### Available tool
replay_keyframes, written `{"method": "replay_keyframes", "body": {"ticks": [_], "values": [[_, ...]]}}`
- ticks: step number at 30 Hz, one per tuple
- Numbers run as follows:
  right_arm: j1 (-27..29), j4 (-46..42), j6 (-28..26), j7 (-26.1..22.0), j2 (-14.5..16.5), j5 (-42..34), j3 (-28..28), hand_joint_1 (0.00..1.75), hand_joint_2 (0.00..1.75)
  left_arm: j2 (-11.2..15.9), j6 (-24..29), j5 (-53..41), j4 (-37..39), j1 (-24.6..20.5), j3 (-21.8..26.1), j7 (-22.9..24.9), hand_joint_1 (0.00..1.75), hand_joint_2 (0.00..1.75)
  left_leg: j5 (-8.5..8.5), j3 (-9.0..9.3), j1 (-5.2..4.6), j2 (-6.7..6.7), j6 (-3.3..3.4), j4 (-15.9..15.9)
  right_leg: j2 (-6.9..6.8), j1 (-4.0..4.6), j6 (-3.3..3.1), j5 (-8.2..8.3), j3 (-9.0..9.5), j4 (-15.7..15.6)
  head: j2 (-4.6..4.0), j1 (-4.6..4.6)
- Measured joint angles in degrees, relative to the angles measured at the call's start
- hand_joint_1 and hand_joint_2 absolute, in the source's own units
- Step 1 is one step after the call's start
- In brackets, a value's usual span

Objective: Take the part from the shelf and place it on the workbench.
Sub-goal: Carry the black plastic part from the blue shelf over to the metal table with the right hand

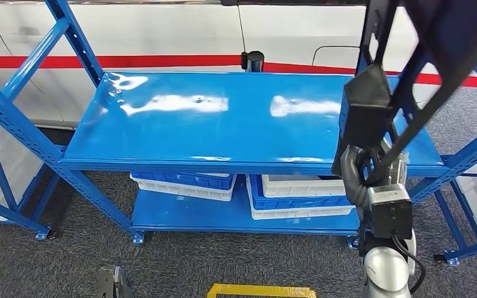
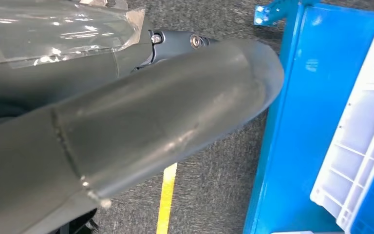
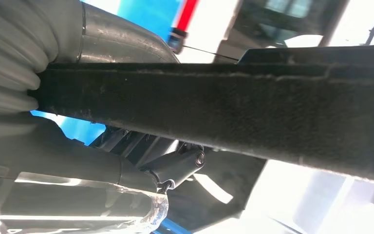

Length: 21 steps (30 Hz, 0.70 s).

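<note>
The part (image 1: pixel 365 115) is a large black piece with a blocky end and long bars running up to the top right. My right hand (image 1: pixel 360 177) grips it from below, raised in front of the right end of the blue shelf's top board (image 1: pixel 223 118). In the right wrist view the part (image 3: pixel 224 107) crosses as a wide black bar against my right hand (image 3: pixel 78 165). My left hand (image 2: pixel 141 131) hangs low beside the shelf's bottom board (image 2: pixel 302 122), holding nothing, its thick grey thumb foremost.
The top board is bare and glossy. Blue and white bins (image 1: pixel 183 183) (image 1: pixel 298 195) sit on the bottom board, one also near my left hand (image 2: pixel 365 146). A black post (image 1: pixel 253 61) stands behind the shelf. A yellow line (image 1: pixel 261 290) marks the grey carpet.
</note>
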Motion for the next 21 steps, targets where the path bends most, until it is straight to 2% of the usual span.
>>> {"method": "replay_keyframes", "body": {"ticks": [1,2,3,4,6,7,8,9,11,12,13,14,16,17,18,19,21], "values": [[-1.2,1.2,-0.1,0.9,0.0,1.1,0.4,1.75,1.75,0.0,0.0,0.0,0.0,-0.1,0.0,0.1,0.0,0.0,0.27,-0.44,-0.08,0.0,-0.28,0.2,0.02,-0.04,0.3,0.99,3.18,-4.7,0.0,0.04],[-2.5,2.6,-0.3,2.1,0.1,2.5,1.0,1.75,1.75,0.0,-0.1,0.0,0.0,-0.2,0.0,0.3,0.0,0.0,0.57,-0.83,-0.17,0.02,-0.59,0.4,0.13,0.03,0.31,1.59,5.52,-8.5,0.0,0.03],[-3.8,4.0,-0.6,3.4,0.1,4.0,1.5,1.75,1.75,0.0,-0.1,0.0,0.0,-0.3,0.0,0.4,0.0,0.0,0.89,-1.17,-0.28,0.02,-0.91,0.6,0.23,0.11,0.21,1.79,6.88,-10.9,0.0,0.04],[-5.1,5.7,-1.0,4.9,0.2,5.9,2.0,1.75,1.75,0.0,-0.2,0.0,0.0,-0.4,0.0,0.5,0.0,0.0,1.24,-1.49,-0.35,0.03,-1.2,0.7,0.34,0.29,-0.02,1.72,7.21,-11.6,0.0,0.04],[-8.0,9.2,-1.7,8.0,0.6,9.9,3.0,1.75,1.75,-0.1,-0.3,0.0,0.0,-0.6,0.0,0.8,0.0,0.0,1.58,-2.07,-0.24,-0.07,-1.78,1.1,0.36,0.18,-0.78,2.17,6.29,-11.3,0.0,0.05],[-9.4,10.9,-1.9,9.2,0.9,11.8,3.5,1.75,1.75,0.0,-0.3,0.0,0.0,-0.6,0.0,0.9,0.0,0.0,0.82,-2.58,-0.14,-0.15,-2.1,1.8,0.33,0.04,-1.41,2.55,5.78,-11.1,0.0,-0.08],[-10.8,12.4,-2.2,10.1,1.3,13.4,4.0,1.75,1.75,-0.1,-0.4,0.0,0.0,-0.7,0.0,1.0,0.0,0.0,-0.93,-3.43,-0.04,-0.23,-2.49,3.5,0.25,-0.1,-2.16,3.02,5.2,-11.2,0.0,-0.26],[-12.0,13.7,-2.4,10.8,1.6,14.7,4.4,1.75,1.75,-0.1,-0.4,0.0,0.0,-0.8,-0.1,1.0,0.0,0.0,-3.45,-4.58,0.11,-0.3,-2.85,6.5,0.16,-0.12,-2.81,3.51,4.58,-11.1,0.0,-0.44],[-14.0,16.0,-2.8,11.8,2.1,16.5,5.1,1.75,1.75,-0.2,-0.5,0.0,0.0,-0.9,-0.1,1.0,0.0,0.0,-8.42,-7.14,0.36,-0.3,-3.4,14.5,0.02,0.17,-3.6,4.49,3.21,-11.1,0.0,-0.75],[-14.7,16.9,-2.8,12.0,2.3,16.9,5.3,1.75,1.75,-0.2,-0.5,0.0,0.0,-0.9,-0.1,1.0,0.0,0.0,-9.43,-7.76,0.44,-0.29,-3.47,17.5,-0.03,0.32,-3.73,4.95,2.56,-11.0,0.0,-0.75],[-15.2,17.7,-2.9,12.2,2.4,17.2,5.6,1.75,1.75,-0.2,-0.6,0.0,0.0,-0.9,-0.1,1.0,0.0,0.0,-9.26,-7.52,0.46,-0.3,-3.42,18.7,-0.06,0.46,-3.77,5.39,1.92,-10.9,0.0,-0.77],[-15.6,18.3,-2.9,12.3,2.5,17.3,5.7,1.75,1.75,-0.2,-0.7,-0.1,0.0,-0.9,-0.1,1.0,0.0,0.0,-8.02,-6.08,0.45,-0.31,-3.19,17.4,-0.06,0.62,-3.76,5.8,1.33,-10.8,0.0,-0.77],[-16.4,19.1,-2.9,12.4,2.8,17.4,5.9,1.75,1.75,-0.2,-0.8,-0.2,0.0,-1.1,-0.1,0.9,0.0,0.0,-5.39,-0.62,0.27,-0.36,-2.14,9.8,-0.02,0.86,-3.67,6.58,0.42,-10.6,0.0,-0.76],[-16.8,19.3,-2.9,12.4,3.0,17.5,5.9,1.75,1.75,-0.2,-0.9,-0.3,0.0,-1.2,-0.2,0.8,0.0,0.0,-4.92,2.12,0.11,-0.37,-1.59,5.5,-0.01,0.98,-3.48,6.97,0.1,-10.6,0.0,-0.73],[-17.2,19.4,-2.9,12.4,3.1,17.6,5.9,1.75,1.75,-0.1,-0.9,-0.4,0.0,-1.3,-0.2,0.7,0.0,0.0,-4.95,3.94,-0.1,-0.41,-1.16,2.6,-0.04,0.96,-3.2,7.39,-0.12,-10.7,0.0,-0.74],[-17.6,19.5,-2.9,12.4,3.3,17.6,5.8,1.75,1.75,-0.1,-0.9,-0.5,0.0,-1.4,-0.2,0.5,0.0,0.0,-5.23,4.75,-0.36,-0.42,-0.85,1.0,-0.08,0.84,-2.8,7.78,-0.28,-10.7,0.0,-0.78],[-17.9,19.5,-2.9,12.4,3.6,17.7,5.8,1.75,1.75,-0.2,-0.9,-0.8,0.0,-1.4,-0.4,0.3,0.0,0.0,-4.37,4.73,-0.55,-0.38,-0.36,0.3,-0.13,0.7,-2.01,8.5,-0.46,-11.0,0.0,-0.88]]}}
